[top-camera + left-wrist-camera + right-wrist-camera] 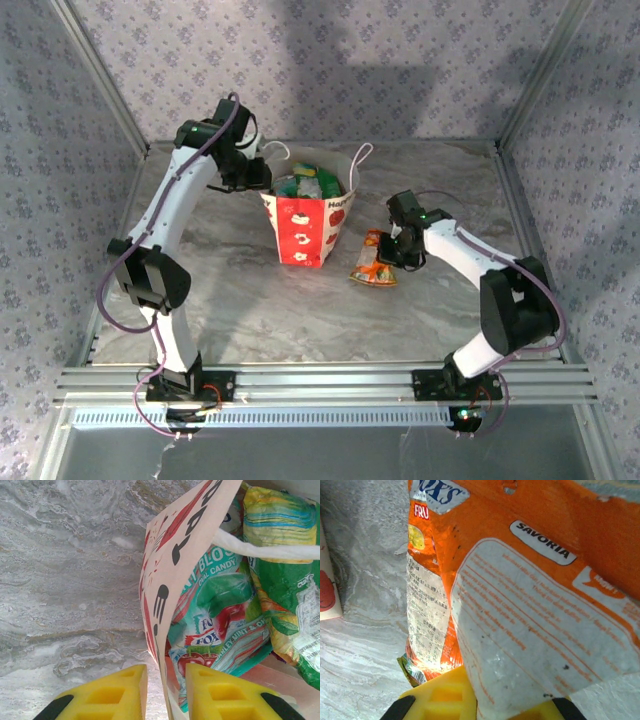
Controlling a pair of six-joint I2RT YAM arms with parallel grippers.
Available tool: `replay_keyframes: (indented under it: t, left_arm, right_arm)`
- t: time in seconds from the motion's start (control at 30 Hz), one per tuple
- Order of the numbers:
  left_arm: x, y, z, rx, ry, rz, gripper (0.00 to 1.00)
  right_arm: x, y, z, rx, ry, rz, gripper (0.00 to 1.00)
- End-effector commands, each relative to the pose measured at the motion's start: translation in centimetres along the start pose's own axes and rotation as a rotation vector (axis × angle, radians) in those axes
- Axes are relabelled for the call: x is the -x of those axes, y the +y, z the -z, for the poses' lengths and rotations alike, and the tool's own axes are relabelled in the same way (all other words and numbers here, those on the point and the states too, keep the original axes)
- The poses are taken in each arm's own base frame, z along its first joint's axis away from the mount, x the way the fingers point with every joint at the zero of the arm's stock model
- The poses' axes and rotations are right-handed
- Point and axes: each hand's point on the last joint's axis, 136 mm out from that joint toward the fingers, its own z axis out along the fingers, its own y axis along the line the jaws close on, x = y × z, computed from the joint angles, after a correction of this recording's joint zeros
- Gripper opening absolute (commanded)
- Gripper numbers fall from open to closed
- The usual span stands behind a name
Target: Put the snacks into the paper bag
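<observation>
Gripping the orange packet (530, 595) at one edge, the right pincer (492, 702) is clamped on it, just right of the bag (300, 235), which stands upright on the counter (230, 300). The left pincer (166, 685) straddles the bag's left wall with its fingers slightly apart, not visibly pinching.

The bag holds green (285, 595) and teal (220, 615) packets, nearly to the rim.

Risks:
- The packet catches the rim or the string handle (270, 550) and tips the unclamped bag.
- The crowded bag leaves the packet perched on top, and it slides out.
- The glossy film slips from the edge grip.
</observation>
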Motion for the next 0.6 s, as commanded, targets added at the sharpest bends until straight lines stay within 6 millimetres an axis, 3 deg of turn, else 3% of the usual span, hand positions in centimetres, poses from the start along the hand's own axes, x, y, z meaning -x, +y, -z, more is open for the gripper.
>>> replay_keyframes:
  t: [0.0,0.13,0.4,0.57]
  left_arm:
    - [-0.4,0.0,1.4,-0.016,-0.011,-0.019,0.27]
    - [-0.5,-0.5,1.7,-0.047,-0.028,-0.059,0.27]
    - [-0.7,0.4,1.4,-0.003,-0.026,-0.102,0.28]
    - [-0.8,0.6,0.8,0.006,-0.02,-0.106,0.28]
  right_arm:
    - [1.3,0.9,2.8,0.005,-0.072,0.033,0.0]
    - [1.6,0.9,4.3,-0.002,-0.106,0.035,0.0]
    - [2.4,1.1,7.3,-0.012,-0.163,0.036,0.0]
    - [3.4,1.9,10.5,0.002,-0.246,0.044,0.0]
